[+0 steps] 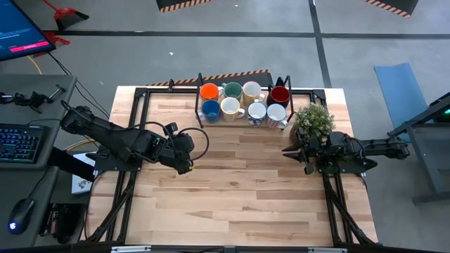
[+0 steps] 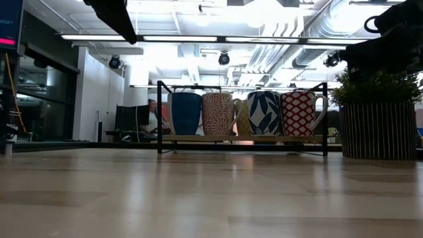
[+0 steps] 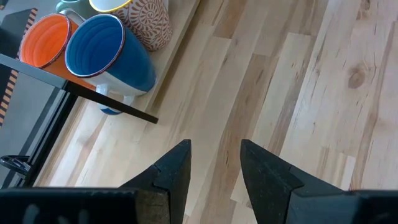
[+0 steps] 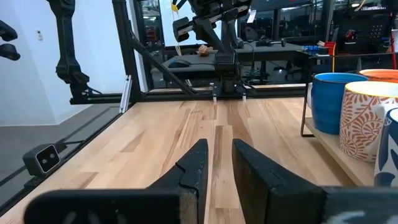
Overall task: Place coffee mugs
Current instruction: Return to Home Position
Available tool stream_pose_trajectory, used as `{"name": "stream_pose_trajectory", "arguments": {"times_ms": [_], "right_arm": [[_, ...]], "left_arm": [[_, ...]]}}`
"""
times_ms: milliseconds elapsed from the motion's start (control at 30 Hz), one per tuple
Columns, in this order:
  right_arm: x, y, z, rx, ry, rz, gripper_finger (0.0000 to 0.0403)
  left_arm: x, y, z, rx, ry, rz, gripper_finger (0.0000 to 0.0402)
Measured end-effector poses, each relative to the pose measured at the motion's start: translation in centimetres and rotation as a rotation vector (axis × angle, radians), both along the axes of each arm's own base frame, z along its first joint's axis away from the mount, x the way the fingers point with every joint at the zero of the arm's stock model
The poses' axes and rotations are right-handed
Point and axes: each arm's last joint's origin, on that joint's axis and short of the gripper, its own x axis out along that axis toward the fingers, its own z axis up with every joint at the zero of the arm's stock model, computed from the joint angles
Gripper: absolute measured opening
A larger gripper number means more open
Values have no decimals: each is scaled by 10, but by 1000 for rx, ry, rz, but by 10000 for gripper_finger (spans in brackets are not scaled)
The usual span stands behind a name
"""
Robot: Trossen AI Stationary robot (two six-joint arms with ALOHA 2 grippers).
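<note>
The left gripper (image 1: pixel 187 156) hangs over the left-middle of the table (image 1: pixel 239 197), its two fingers spread with bare wood showing between them and nothing held. The right gripper (image 1: pixel 292 150) hovers near the right edge, just beside the plant (image 1: pixel 313 119), fingers only narrowly parted and also empty. Both are well apart from the mugs (image 1: pixel 242 102), which stand upright, mouths up, in two rows of four on a low black rack (image 1: pixel 199 83) at the far edge of the table. The orange mug (image 1: pixel 209 91), a teal one, a cream one and a dark red one make up the back row; the blue mug (image 1: pixel 211 108) and three pale ones make up the front. They are packed close, and neighbours seem to touch or nearly touch. Judging by the look of them, these are glazed ceramic: stiff, fairly heavy for their size, smooth enough to slip in a light pinch, and likely to chip if knocked against each other or against the rack's bar. With so little room between them, the sides are hard to reach. The safest hold is probably from above, one finger inside the mouth and one outside, pinching the wall firmly near the rim. A handle offers a second hold only where it points outward, as on the red patterned mug (image 2: pixel 299 112) at the end of the row in the low view. All eight appear to be placed, so the task looks about finished.
</note>
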Motion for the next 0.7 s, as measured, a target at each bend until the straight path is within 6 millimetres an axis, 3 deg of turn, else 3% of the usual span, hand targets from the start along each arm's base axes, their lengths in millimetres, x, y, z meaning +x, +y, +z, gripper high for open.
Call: {"name": "stream_pose_trajectory", "arguments": {"times_ms": [433, 700], "right_arm": [[0, 0, 0, 0, 0, 0, 59], [0, 0, 0, 0, 0, 0, 59]], "left_arm": [[0, 0, 0, 0, 0, 0, 129], [3, 0, 2, 126, 37, -114, 129]]}}
